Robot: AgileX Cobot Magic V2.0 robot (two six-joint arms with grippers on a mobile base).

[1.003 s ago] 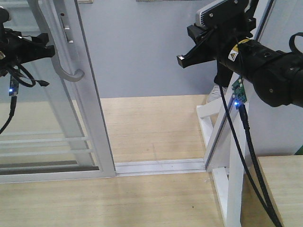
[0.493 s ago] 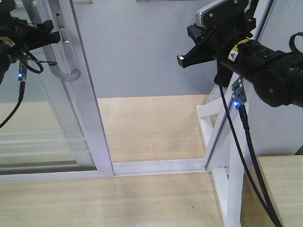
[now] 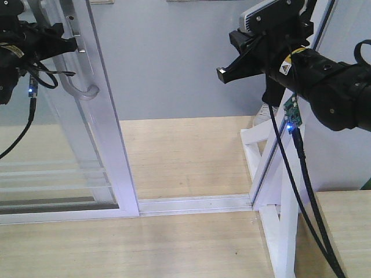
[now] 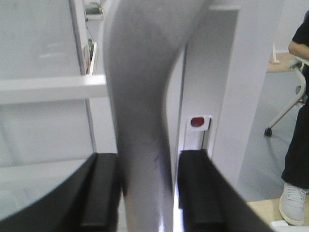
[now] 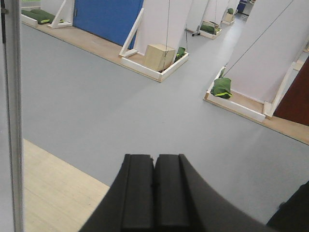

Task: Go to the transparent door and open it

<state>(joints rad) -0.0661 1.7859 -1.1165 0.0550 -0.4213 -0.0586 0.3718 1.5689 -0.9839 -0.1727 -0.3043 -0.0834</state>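
Observation:
The transparent door (image 3: 109, 145) stands at the left, clear glass in a white frame, with paired white bars low down. Its curved silver-grey handle (image 3: 87, 91) hangs on the frame. My left gripper (image 3: 65, 35) is at the upper part of that handle. In the left wrist view the handle (image 4: 140, 96) runs between the two black fingers of the left gripper (image 4: 147, 159); the left pad touches it and a thin slit of light shows at the right pad. My right gripper (image 3: 223, 73) hangs shut and empty at the upper right, and shows shut in its wrist view (image 5: 154, 157).
The floor track (image 3: 194, 204) runs across the open doorway. A white slanted brace (image 3: 255, 136) and a framed panel (image 3: 278, 156) stand at the right. A person's leg and shoe (image 4: 293, 212) are beyond the door. A wooden box (image 5: 160, 57) and green bags (image 5: 222, 88) lie far off.
My left gripper has moved a little at the same height and the door has slid a little to the left. The right arm has not moved.

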